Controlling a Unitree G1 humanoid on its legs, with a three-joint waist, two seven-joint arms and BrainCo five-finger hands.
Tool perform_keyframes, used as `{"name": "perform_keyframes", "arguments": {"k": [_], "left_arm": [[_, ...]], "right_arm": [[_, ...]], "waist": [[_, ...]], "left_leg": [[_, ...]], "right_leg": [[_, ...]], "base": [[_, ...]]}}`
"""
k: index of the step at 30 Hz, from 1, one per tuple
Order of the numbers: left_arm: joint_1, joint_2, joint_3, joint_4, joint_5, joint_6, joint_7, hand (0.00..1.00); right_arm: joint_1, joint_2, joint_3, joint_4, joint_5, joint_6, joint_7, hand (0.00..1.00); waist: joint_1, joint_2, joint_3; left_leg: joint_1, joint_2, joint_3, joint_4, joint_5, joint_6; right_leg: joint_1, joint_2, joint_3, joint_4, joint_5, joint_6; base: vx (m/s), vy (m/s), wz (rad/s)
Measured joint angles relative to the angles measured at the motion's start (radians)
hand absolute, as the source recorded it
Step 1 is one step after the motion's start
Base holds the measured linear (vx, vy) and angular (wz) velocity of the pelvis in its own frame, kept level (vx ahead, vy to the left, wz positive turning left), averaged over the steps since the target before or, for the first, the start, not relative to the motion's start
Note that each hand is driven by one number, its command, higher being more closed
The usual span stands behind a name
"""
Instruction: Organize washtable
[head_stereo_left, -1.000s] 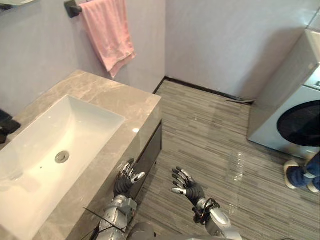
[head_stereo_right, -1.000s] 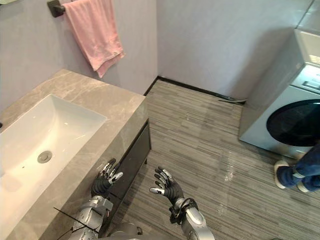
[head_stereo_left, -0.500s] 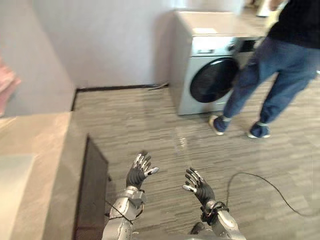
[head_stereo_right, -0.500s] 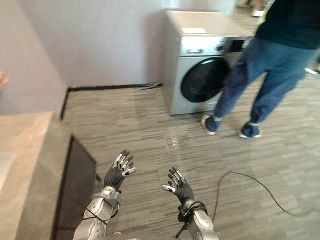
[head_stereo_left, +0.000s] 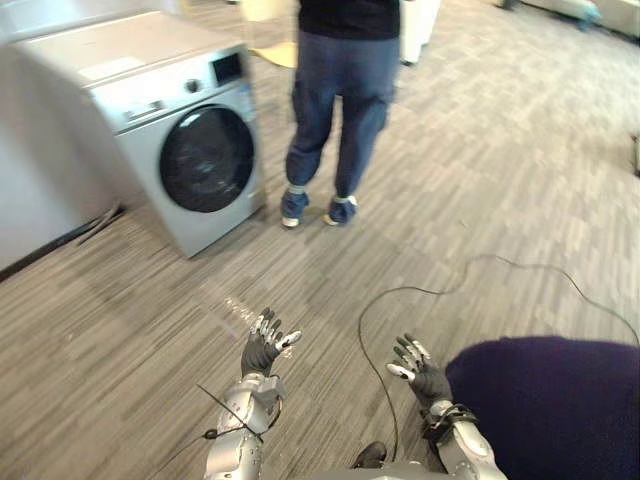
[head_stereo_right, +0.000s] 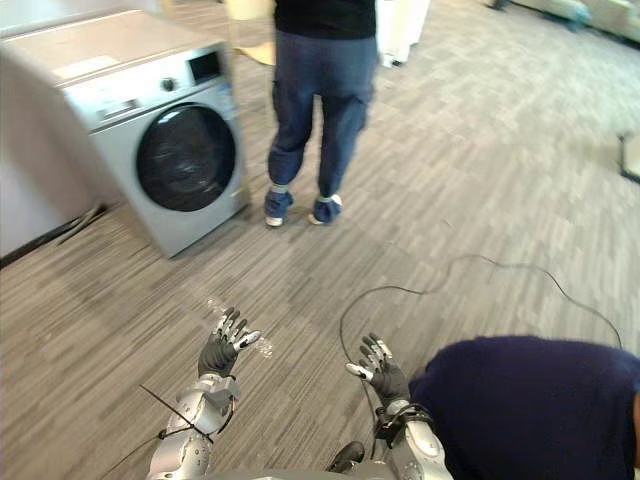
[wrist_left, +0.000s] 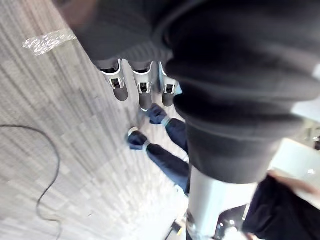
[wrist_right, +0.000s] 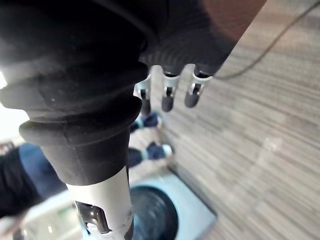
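- The wood-grain floor (head_stereo_left: 520, 150) spreads across most of both eye views, with nothing on it to tidy.
- A silver washing machine (head_stereo_left: 170, 130) with a dark round door stands at the far left, against the wall.
- A person (head_stereo_left: 340, 100) in blue trousers and a dark top stands just beside the machine, feet on the floor, well apart from both arms.
- A second person in a dark blue top is close beside the right forearm.
- The left hand (head_stereo_left: 263, 348) is raised over bare floor, fingers spread and straight, holding nothing.
- The right hand (head_stereo_left: 420, 372) is held the same way, fingers apart and empty, near the second person.
- Where the wash bench stands I cannot tell from here, so its things cannot be placed either.
- Judged from this, no sorting step is in hand: the robot faces the open room with idle hands.
- The next move likely calls for turning the body until the wash bench is in front, keeping clear of both people, before any reach.
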Motion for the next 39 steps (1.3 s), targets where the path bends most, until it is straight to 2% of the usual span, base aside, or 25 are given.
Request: {"name": "perform_keyframes", "arguments": {"k": [1,2,3,4,5,6,7,8,10,11,13,14,17,20,22,27,28,36,39], "left_arm": [[0.009,-0.013,-0.007,0.007,-0.012,0.0,0.011,0.0],[0.012,-0.023,-0.005,0.007,-0.024,-0.002,0.014,0.0],[0.035,-0.024,0.008,0.008,-0.032,-0.004,0.015,0.0],[0.055,-0.025,0.027,0.006,-0.036,-0.004,0.017,0.0],[0.087,-0.025,0.057,0.0,-0.059,-0.025,0.022,0.0],[0.118,-0.027,0.081,-0.009,-0.067,-0.039,0.033,0.0],[0.135,-0.03,0.11,-0.01,-0.075,-0.048,0.04,0.0],[0.14,-0.035,0.143,-0.007,-0.078,-0.05,0.045,0.0],[0.142,-0.039,0.205,-0.031,-0.098,-0.076,0.06,0.0],[0.113,-0.036,0.234,-0.035,-0.108,-0.1,0.063,0.0],[0.09,-0.033,0.258,-0.035,-0.13,-0.115,0.075,0.0],[0.087,-0.034,0.265,-0.035,-0.147,-0.118,0.076,0.0],[0.063,-0.021,0.232,-0.035,-0.15,-0.129,0.076,0.0],[0.034,-0.019,0.187,-0.029,-0.149,-0.132,0.079,0.0],[0.028,-0.02,0.132,-0.013,-0.146,-0.132,0.082,0.0],[0.053,-0.018,0.079,0.029,-0.143,-0.111,0.086,0.0],[0.073,0.029,0.073,0.05,-0.046,-0.084,0.082,0.0],[0.075,0.029,0.074,0.05,-0.046,-0.084,0.082,0.0],[0.086,0.026,0.07,0.05,-0.046,-0.084,0.082,0.0]], "right_arm": [[0.0,-0.018,-0.014,0.0,0.009,0.001,-0.016,0.0],[-0.001,-0.025,-0.016,0.0,0.009,0.001,-0.019,0.0],[-0.008,-0.024,-0.015,0.0,0.01,0.002,-0.023,0.0],[-0.018,-0.021,-0.009,0.0,0.01,0.001,-0.023,0.0],[-0.038,-0.023,-0.001,0.004,0.012,-0.004,-0.031,0.0],[-0.052,-0.023,-0.001,0.004,0.011,-0.007,-0.036,0.0],[-0.061,-0.026,-0.006,0.002,0.01,-0.013,-0.044,0.0],[-0.065,-0.027,-0.013,0.018,0.009,-0.016,-0.057,0.0],[-0.044,-0.019,-0.02,0.009,0.009,-0.023,-0.069,0.0],[-0.031,-0.01,-0.036,0.01,0.007,-0.023,-0.082,0.0],[-0.012,0.0,-0.054,0.011,-0.01,-0.023,-0.097,0.0],[0.004,0.005,-0.061,0.011,-0.027,-0.023,-0.104,0.0],[0.036,0.017,-0.1,0.011,-0.044,-0.023,-0.109,0.0],[0.039,0.026,-0.106,0.013,-0.052,-0.023,-0.122,0.0],[0.028,0.034,-0.091,0.05,-0.014,-0.023,-0.124,0.0],[0.008,0.035,-0.06,0.093,0.008,-0.015,-0.125,0.0],[-0.071,0.034,-0.03,0.169,0.027,-0.015,-0.126,0.0],[-0.063,0.033,-0.034,0.169,0.027,-0.015,-0.126,0.0],[-0.045,0.031,-0.034,0.169,0.026,-0.012,-0.123,0.0]], "waist": [[-0.002,0.009,0.005],[-0.006,0.006,0.007],[0.0,0.002,0.009],[0.021,-0.007,0.011],[0.046,-0.019,0.018],[0.05,-0.009,0.018],[0.047,0.026,0.016],[0.053,0.029,0.014],[0.031,0.011,0.001],[0.022,0.002,0.009],[0.021,-0.002,0.01],[0.02,0.0,0.015],[0.014,0.022,0.024],[-0.006,0.019,0.029],[-0.007,0.005,0.035],[-0.004,-0.019,0.039],[0.017,-0.049,0.012],[0.012,-0.047,0.014],[0.003,-0.044,0.015]], "left_leg": [[-0.06,-0.011,-0.112,0.059,-0.039,-0.051],[-0.091,-0.026,-0.153,0.075,-0.05,-0.048],[-0.133,-0.064,-0.222,0.062,-0.079,-0.002],[-0.154,-0.103,-0.248,0.024,-0.098,-0.006],[-0.179,-0.15,-0.275,-0.067,-0.109,-0.025],[-0.208,-0.184,-0.311,-0.167,-0.105,-0.027],[-0.237,-0.222,-0.369,-0.361,-0.04,-0.025],[-0.208,-0.252,-0.369,-0.41,-0.024,-0.021],[-0.191,-0.314,-0.379,-0.48,-0.008,-0.009],[-0.191,-0.341,-0.378,-0.494,-0.006,-0.005],[-0.178,-0.367,-0.374,-0.5,-0.008,0.0],[-0.146,-0.38,-0.374,-0.514,-0.008,0.013],[-0.078,-0.392,-0.38,-0.578,-0.008,0.015],[-0.081,-0.406,-0.401,-0.602,0.005,0.016],[-0.077,-0.412,-0.409,-0.622,0.018,0.011],[-0.079,-0.424,-0.424,-0.668,0.043,0.004],[-0.094,-0.458,-0.462,-0.688,0.053,0.03],[-0.094,-0.465,-0.471,-0.699,0.058,0.033],[-0.094,-0.482,-0.498,-0.709,0.062,0.038]], "right_leg": [[0.006,-0.004,0.04,0.0,-0.002,0.002],[0.011,-0.006,0.066,0.0,-0.006,0.009],[0.025,-0.017,0.128,-0.001,-0.01,0.015],[0.026,-0.024,0.194,0.0,-0.01,0.015],[0.02,-0.028,0.277,0.0,-0.003,0.022],[0.018,-0.03,0.319,-0.001,0.017,0.052],[0.009,-0.024,0.362,0.002,0.027,0.079],[0.0,-0.033,0.404,0.005,0.028,0.113],[-0.001,-0.063,0.429,-0.038,0.065,0.153],[0.005,-0.075,0.439,-0.079,0.099,0.159],[0.039,-0.081,0.455,-0.14,0.14,0.16],[0.07,-0.085,0.463,-0.165,0.149,0.165],[0.108,-0.077,0.466,-0.165,0.149,0.166],[0.106,-0.079,0.451,-0.166,0.148,0.165],[0.106,-0.079,0.452,-0.17,0.146,0.162],[0.089,-0.082,0.452,-0.171,0.145,0.162],[0.074,-0.101,0.454,-0.171,0.148,0.164],[0.075,-0.109,0.442,-0.166,0.149,0.165],[0.091,-0.129,0.398,-0.165,0.15,0.168]], "base": [[0.16,0.054,-1.08],[0.17,0.101,-1.0],[0.14,0.146,-1.16],[0.12,0.203,-1.89],[0.06,0.195,-2.02],[0.02,0.246,-1.89],[-0.01,0.284,-1.45],[0.03,0.276,-0.96],[0.11,0.2,-0.23],[0.1,0.243,0.05],[0.11,0.237,-0.16],[0.11,0.177,-0.27],[0.03,0.105,-0.09],[-0.04,0.053,0.13],[-0.1,0.042,0.09],[-0.1,0.023,0.03],[-0.04,0.013,0.03],[0.0,0.0,0.04],[-0.03,0.039,0.29]]}}
